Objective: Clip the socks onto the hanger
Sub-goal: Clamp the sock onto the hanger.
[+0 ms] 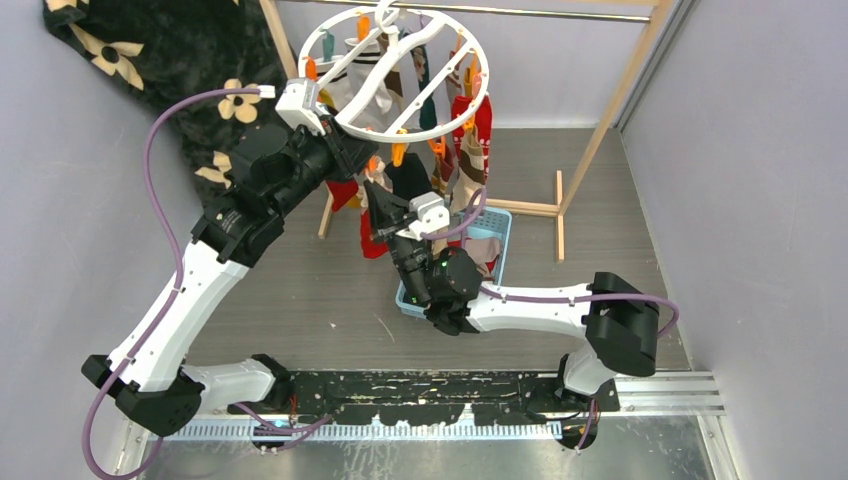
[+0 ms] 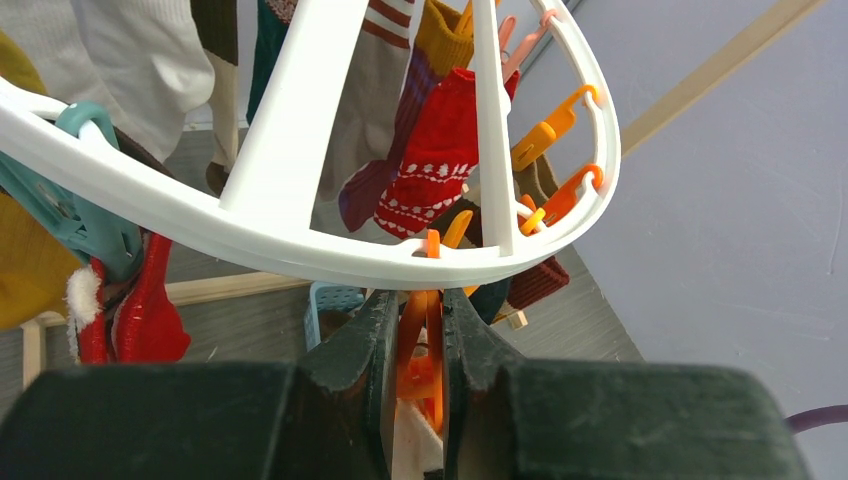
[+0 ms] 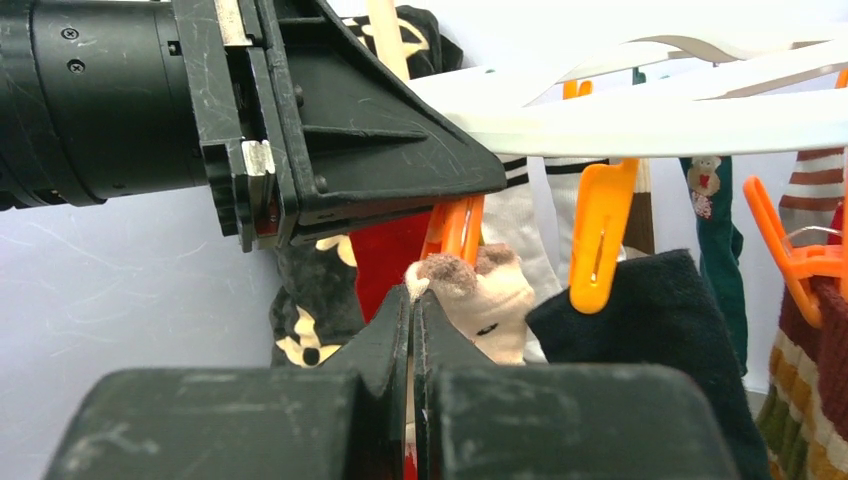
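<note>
The white ring hanger (image 2: 300, 245) hangs at the top centre (image 1: 370, 131), with several socks clipped round it, among them a red patterned one (image 2: 435, 160). My left gripper (image 2: 422, 300) is shut on an orange clip (image 2: 430, 330) under the near rim; it also shows in the top view (image 1: 368, 158). My right gripper (image 3: 412, 298) is shut on a cream sock with a brown fuzzy top (image 3: 480, 300) and holds its top edge up at that clip's lower end (image 3: 455, 230). In the top view the right gripper (image 1: 378, 195) sits just below the left one.
A black sock (image 3: 650, 320) hangs from the neighbouring orange clip (image 3: 598, 240). A light blue basket (image 1: 495, 225) stands on the floor under the hanger. The wooden rack (image 1: 610, 110) frames the back. The black flowered blanket (image 1: 190, 70) hangs at the left.
</note>
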Controlling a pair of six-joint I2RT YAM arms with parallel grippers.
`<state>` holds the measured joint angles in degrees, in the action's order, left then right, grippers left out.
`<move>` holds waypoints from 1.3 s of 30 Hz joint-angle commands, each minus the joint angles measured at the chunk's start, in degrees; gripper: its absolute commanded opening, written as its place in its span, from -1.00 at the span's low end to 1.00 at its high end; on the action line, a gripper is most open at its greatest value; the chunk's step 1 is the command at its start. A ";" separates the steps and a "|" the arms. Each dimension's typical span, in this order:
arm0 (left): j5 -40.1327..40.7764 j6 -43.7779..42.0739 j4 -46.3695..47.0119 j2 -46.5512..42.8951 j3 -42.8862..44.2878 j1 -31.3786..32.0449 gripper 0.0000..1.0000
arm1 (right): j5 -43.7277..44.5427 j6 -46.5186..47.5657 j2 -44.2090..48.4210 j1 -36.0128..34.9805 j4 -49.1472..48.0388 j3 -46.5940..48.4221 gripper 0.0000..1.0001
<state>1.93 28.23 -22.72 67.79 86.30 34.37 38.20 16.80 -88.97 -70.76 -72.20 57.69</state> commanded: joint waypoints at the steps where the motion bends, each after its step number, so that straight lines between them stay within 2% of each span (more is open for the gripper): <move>1: 0.09 0.25 -0.60 -1.33 -0.43 -0.07 -0.76 | -1.30 0.07 -0.77 -0.17 -2.51 4.03 -0.98; 12: 0.87 -0.28 -0.92 -1.73 -0.61 -0.09 -0.73 | -1.30 2.01 -0.89 -0.08 -3.14 4.67 -0.98; 15: 1.26 -0.53 -1.21 -1.84 -0.61 -0.08 -0.57 | -0.96 2.95 -0.46 0.13 -3.18 4.43 -0.98; 22: 2.33 -0.90 -1.97 -2.50 -0.61 -0.01 -0.05 | -1.70 2.33 0.81 0.63 -0.99 3.09 -0.94; 26: 2.89 -1.84 -3.09 -3.04 -0.40 -0.05 0.28 | -1.11 2.21 1.40 0.85 0.51 3.13 -0.62; 28: 2.78 -3.03 -5.00 -3.34 0.39 -0.13 0.41 | -0.67 2.15 2.25 0.89 2.47 2.82 -0.36; 31: 1.52 -4.99 -10.08 -3.77 2.29 -0.84 0.55 | 0.55 1.47 5.12 0.89 6.77 1.55 0.32; 33: -1.31 -6.65 -14.42 -3.91 3.68 -3.13 0.62 | 1.84 0.03 8.07 0.91 11.72 -0.14 0.93; 36: -8.96 -8.78 -20.85 -3.45 5.33 -10.06 0.66 | 4.07 -3.31 14.58 1.05 19.72 -4.01 0.99; 39: -19.67 -11.61 -22.88 -3.38 3.67 -22.71 0.67 | 6.41 -9.71 22.91 1.60 29.76 -9.48 1.00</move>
<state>-5.15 21.52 -39.92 65.73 89.01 23.20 40.10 14.96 -76.40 -69.87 -54.17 52.90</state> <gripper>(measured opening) 0.834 0.995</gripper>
